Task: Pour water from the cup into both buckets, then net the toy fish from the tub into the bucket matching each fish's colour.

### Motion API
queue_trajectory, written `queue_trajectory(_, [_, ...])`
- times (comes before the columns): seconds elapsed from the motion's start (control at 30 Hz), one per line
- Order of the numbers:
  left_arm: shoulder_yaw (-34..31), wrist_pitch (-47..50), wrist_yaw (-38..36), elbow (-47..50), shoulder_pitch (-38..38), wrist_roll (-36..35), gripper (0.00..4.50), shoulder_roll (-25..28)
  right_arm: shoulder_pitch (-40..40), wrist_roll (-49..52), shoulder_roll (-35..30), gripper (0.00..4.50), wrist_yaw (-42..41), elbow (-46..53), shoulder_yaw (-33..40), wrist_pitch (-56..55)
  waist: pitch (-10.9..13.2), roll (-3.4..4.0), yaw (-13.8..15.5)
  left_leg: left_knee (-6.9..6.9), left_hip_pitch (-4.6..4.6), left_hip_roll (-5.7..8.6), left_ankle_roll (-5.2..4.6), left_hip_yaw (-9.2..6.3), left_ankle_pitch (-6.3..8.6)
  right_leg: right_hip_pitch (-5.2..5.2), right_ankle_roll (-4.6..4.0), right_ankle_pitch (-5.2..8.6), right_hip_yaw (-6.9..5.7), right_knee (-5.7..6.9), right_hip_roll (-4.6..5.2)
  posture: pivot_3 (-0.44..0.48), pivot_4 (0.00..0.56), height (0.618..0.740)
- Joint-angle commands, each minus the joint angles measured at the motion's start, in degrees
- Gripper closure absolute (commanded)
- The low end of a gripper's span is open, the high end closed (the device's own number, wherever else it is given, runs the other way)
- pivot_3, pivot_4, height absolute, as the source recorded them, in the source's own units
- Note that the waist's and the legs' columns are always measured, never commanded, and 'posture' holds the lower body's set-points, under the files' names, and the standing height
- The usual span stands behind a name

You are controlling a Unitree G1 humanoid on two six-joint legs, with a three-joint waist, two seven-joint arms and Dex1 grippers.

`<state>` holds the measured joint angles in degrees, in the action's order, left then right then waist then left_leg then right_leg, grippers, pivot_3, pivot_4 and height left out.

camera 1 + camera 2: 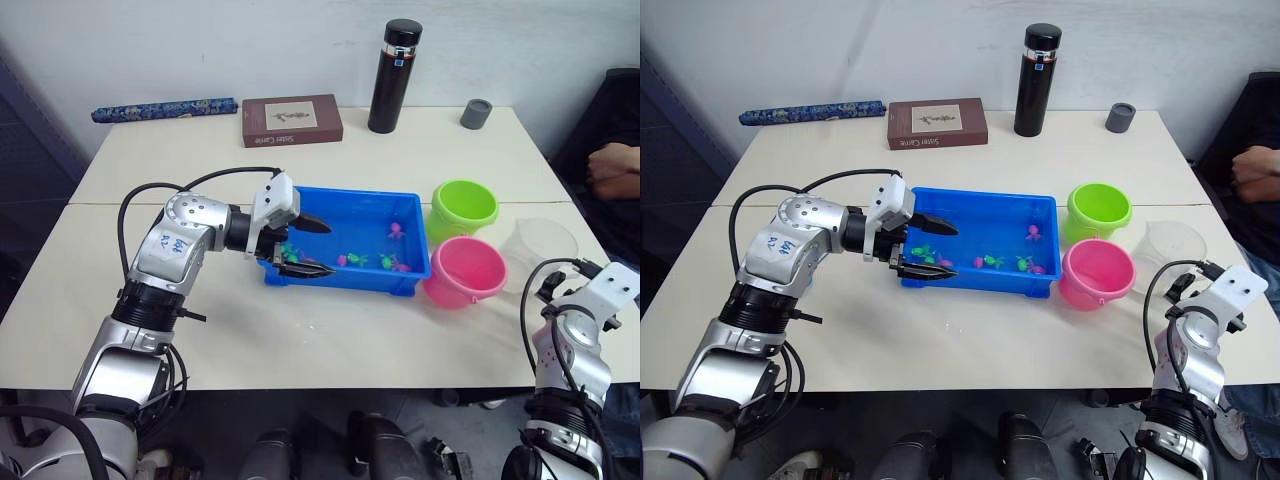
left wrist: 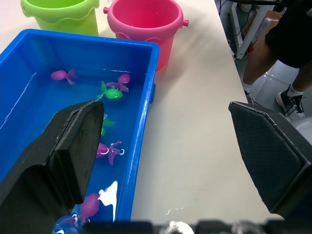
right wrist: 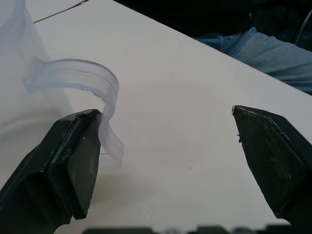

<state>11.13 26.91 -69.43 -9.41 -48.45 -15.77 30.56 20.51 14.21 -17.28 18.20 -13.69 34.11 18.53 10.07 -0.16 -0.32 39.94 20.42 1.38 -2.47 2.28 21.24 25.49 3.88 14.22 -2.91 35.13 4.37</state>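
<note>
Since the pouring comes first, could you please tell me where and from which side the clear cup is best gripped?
Judging by the frames, grip the cup by its looped handle, which the right wrist view shows sticking out toward the right gripper. That gripper is open, with one finger already beside the loop. Coming from the table's near right edge suits, since the pink bucket crowds its other side.

My head pair looks forward and down over the worktop (image 1: 330, 330). Both eyes share the tub (image 1: 350, 215) and buckets. My left wrist camera sits close over the tub's edge; my right wrist camera sits close beside the cup handle (image 3: 92, 87).
</note>
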Motion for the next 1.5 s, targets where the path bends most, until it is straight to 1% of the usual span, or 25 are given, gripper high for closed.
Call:
queue_trajectory(0.03, [-2.1,0.2,0.4,2.5,0.3,-1.2,0.0,1.1,0.4,-0.9,-1.3,1.32,0.0,0.8,-0.1,-2.4,0.0,0.0,0.1,0.0,0.0,0.0,0.0,0.0,0.0,0.0,0.0,0.0,0.0,0.0,0.0,0.0,0.15,0.74])
queue_trajectory(0.07, [-2.2,0.3,0.4,2.6,0.4,-1.2,0.0,1.1,0.4,-0.8,-1.3,1.75,0.0,0.8,-0.2,-2.5,0.0,0.0,0.1,0.0,0.0,0.0,0.0,0.0,0.0,0.0,0.0,0.0,0.0,0.0,0.0,0.0,0.15,0.74])
queue_trajectory(0.1, [-2.1,0.3,0.5,2.6,0.4,-1.2,0.0,1.2,0.4,-0.7,-1.3,2.38,-0.1,0.7,-0.2,-2.7,0.0,0.0,0.1,0.0,0.0,0.0,0.0,0.0,0.0,0.0,0.0,0.0,0.0,0.0,0.0,0.0,0.15,0.74])
queue_trajectory(0.23, [-2.1,0.6,0.8,3.1,0.7,-1.4,0.0,1.3,0.4,-0.5,-1.3,4.4,-0.3,0.8,-0.4,-3.0,0.0,0.01,0.1,0.0,0.0,0.0,0.01,0.0,0.0,0.0,0.0,0.0,0.0,0.0,0.01,0.0,0.15,0.74])
queue_trajectory(0.27, [-2.1,0.7,0.9,3.2,0.8,-1.4,0.0,1.3,0.4,-0.4,-1.4,4.47,-0.4,0.8,-0.4,-3.0,0.0,0.0,0.1,0.01,0.0,0.0,0.0,0.0,0.0,-0.01,0.0,0.0,0.0,0.0,0.01,0.0,0.15,0.74])
queue_trajectory(0.33, [-2.0,0.8,1.0,3.3,0.9,-1.4,0.0,1.3,0.3,-0.3,-1.6,4.47,-0.4,0.7,-0.4,-3.2,0.0,0.0,0.4,0.03,-0.01,0.0,0.0,-0.02,0.0,-0.04,0.0,0.0,-0.01,0.0,0.01,0.0,0.15,0.74])
queue_trajectory(0.53, [-2.1,1.0,1.1,3.6,1.0,-1.3,0.0,1.1,-0.2,0.0,-2.0,4.47,-0.3,1.2,-0.3,-3.2,0.0,0.0,0.2,0.02,0.0,0.01,0.0,-0.02,-0.01,-0.04,0.01,-0.01,0.0,-0.02,0.03,0.0,0.15,0.74])
queue_trajectory(0.7, [-2.2,0.9,1.1,3.3,0.9,-1.6,0.0,0.7,-1.6,0.7,-2.3,4.47,-1.0,3.5,0.4,-3.1,0.0,0.0,0.3,0.02,0.0,0.01,0.01,-0.03,-0.02,-0.03,0.01,-0.01,-0.02,-0.01,0.03,0.0,0.15,0.74])
queue_trajectory(0.97, [-3.5,0.9,0.6,1.0,-0.7,-3.7,0.0,-1.1,-5.6,6.2,-5.3,4.47,-8.1,12.3,2.0,0.0,0.0,0.02,0.2,0.01,0.02,0.01,0.0,-0.03,-0.02,-0.03,0.02,-0.01,-0.01,-0.02,0.03,0.0,0.15,0.74])
queue_trajectory(1.03, [-3.7,0.6,0.4,0.0,-1.3,-4.1,0.0,-1.7,-7.0,7.4,-6.6,4.47,-10.8,14.5,2.4,0.6,0.0,0.05,0.2,0.01,0.02,0.01,0.0,-0.03,-0.02,-0.03,0.02,-0.01,-0.01,-0.02,0.02,0.0,0.15,0.74])
queue_trajectory(1.23, [-3.7,-1.8,-0.9,-4.0,-3.2,-4.1,0.0,-2.9,-11.1,9.7,-13.4,4.47,-18.0,19.8,3.6,4.6,0.0,0.12,0.3,0.0,0.02,0.01,-0.02,-0.01,-0.02,-0.02,0.02,-0.01,-0.01,-0.03,0.01,0.0,0.15,0.74])
queue_trajectory(1.37, [-3.8,-3.4,-1.9,-6.2,-4.2,-4.1,0.0,-3.4,-11.7,10.5,-17.8,4.47,-22.5,21.8,3.9,6.2,0.0,0.12,0.3,0.0,0.01,0.01,-0.03,-0.01,-0.02,-0.02,0.03,-0.02,-0.01,-0.02,-0.01,0.0,0.15,0.74])
queue_trajectory(1.5, [-3.7,-4.6,-3.2,-7.6,-4.8,-4.0,0.0,-3.6,-12.3,9.2,-22.2,4.47,-26.7,23.2,2.9,6.9,0.0,0.12,0.3,0.01,0.02,0.01,-0.04,0.01,-0.01,-0.02,0.03,-0.02,0.0,-0.03,-0.01,0.0,0.15,0.74])
